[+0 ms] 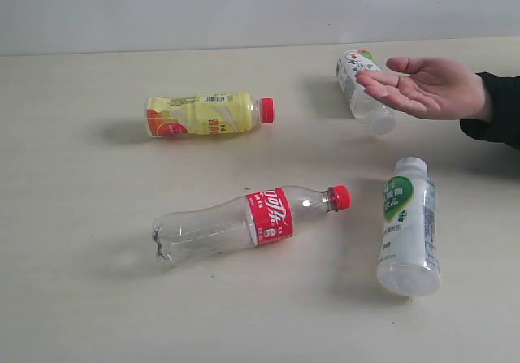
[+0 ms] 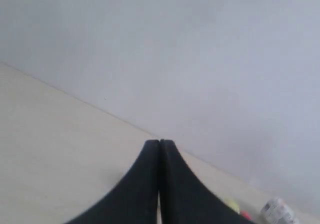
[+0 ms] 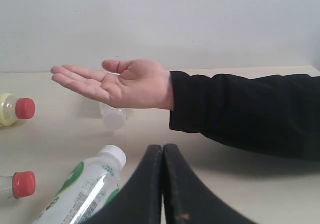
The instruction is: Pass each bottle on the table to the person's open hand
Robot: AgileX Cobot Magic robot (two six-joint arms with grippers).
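Note:
Several bottles lie on their sides on the pale table (image 1: 73,217). A clear bottle (image 1: 244,219) with red label and cap is in the middle. A yellow bottle (image 1: 207,114) with a red cap lies behind it. One whitish bottle (image 1: 408,226) with green label lies at the right (image 3: 82,191). Another whitish bottle (image 1: 357,83) lies partly under the person's open hand (image 1: 422,87), palm up (image 3: 120,83). Neither gripper shows in the exterior view. My left gripper (image 2: 159,144) is shut and empty above bare table. My right gripper (image 3: 163,148) is shut, empty, high above the table.
The person's black sleeve (image 3: 245,111) reaches in from the right edge (image 1: 500,107). A plain pale wall (image 1: 244,6) runs behind the table's far edge.

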